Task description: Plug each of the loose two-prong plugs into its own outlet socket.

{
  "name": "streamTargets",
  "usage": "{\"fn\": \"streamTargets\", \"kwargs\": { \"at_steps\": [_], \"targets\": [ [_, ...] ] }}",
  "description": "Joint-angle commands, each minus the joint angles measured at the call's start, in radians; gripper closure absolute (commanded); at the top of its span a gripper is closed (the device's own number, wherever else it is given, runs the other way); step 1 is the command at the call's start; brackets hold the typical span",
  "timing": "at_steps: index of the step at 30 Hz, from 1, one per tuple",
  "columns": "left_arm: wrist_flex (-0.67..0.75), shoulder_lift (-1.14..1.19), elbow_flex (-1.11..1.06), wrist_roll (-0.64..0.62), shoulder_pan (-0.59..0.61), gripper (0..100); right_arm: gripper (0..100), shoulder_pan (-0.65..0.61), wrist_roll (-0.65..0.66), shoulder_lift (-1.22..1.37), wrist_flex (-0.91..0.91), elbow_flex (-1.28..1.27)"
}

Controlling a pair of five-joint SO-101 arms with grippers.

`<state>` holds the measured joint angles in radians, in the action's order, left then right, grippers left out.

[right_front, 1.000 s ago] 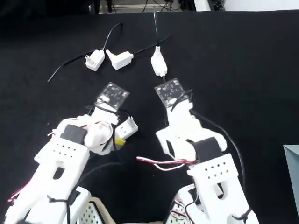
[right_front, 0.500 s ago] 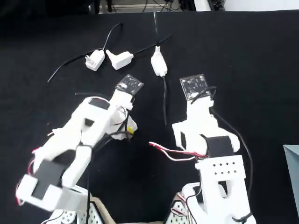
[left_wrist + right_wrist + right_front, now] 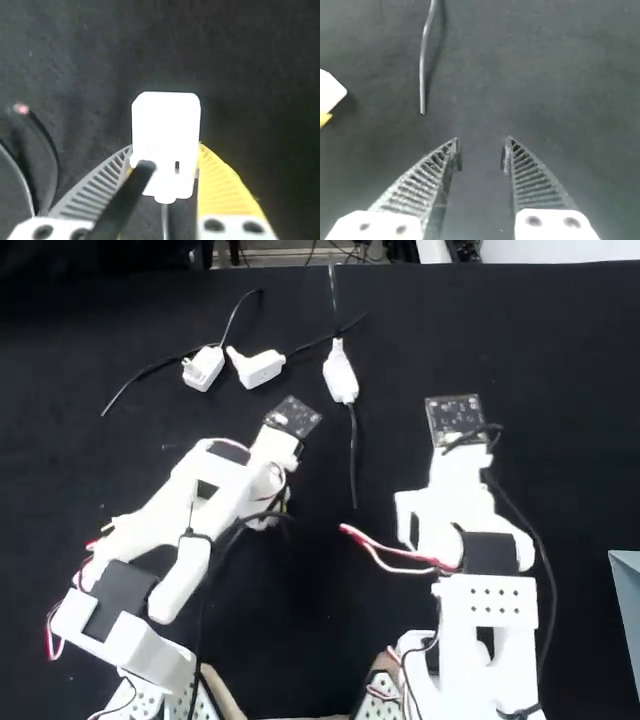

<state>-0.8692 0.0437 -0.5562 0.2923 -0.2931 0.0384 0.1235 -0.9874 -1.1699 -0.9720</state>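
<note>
Where the high view has the left arm's white body lying over its own fingers, the left wrist view gives the grip plainly: the left gripper (image 3: 164,150) is clamped on a white rectangular plastic plug body (image 3: 166,130), with a grey ribbed finger (image 3: 100,180) and a yellow ribbed finger (image 3: 222,185) pressing its two sides. The plug body's long axis runs along the fingers, its blunt end facing the black cloth table cover (image 3: 260,60), and a black lead (image 3: 122,202) crosses its wrist-side end. From above, that arm lies left of centre. The right gripper (image 3: 481,150) hangs over bare cloth on the right, fingers moderately spread with nothing between them. Its wrist view catches a thin black cable end (image 3: 425,75) and a white corner with a yellow sliver (image 3: 329,92), probably the held plug. Far on the table sit a small white square block (image 3: 203,368), a white wedge-shaped block (image 3: 257,367) just right of it, and a long white connector (image 3: 341,375), its long axis running far to near
</note>
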Motion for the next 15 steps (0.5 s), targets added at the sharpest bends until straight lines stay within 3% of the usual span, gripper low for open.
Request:
{"fn": "streamTargets", "kwargs": {
  "at_steps": [1,7,12,15],
  "targets": [
    [0.005,-0.003,0.142,-0.014,0.025,96,86.1,0.037,0.009,-0.016,0.014,0.005],
    [0.009,0.008,0.363,-0.16,0.035,96,86.1,0.037,0.009,-0.016,0.014,0.005],
    [0.037,0.107,0.584,-0.18,0.048,96,86.1,0.037,0.009,-0.016,0.014,0.005],
    [-0.012,0.255,0.762,-0.18,0.068,89,86.1,0.034,0.009,-0.016,0.014,0.002]
  ]
}}
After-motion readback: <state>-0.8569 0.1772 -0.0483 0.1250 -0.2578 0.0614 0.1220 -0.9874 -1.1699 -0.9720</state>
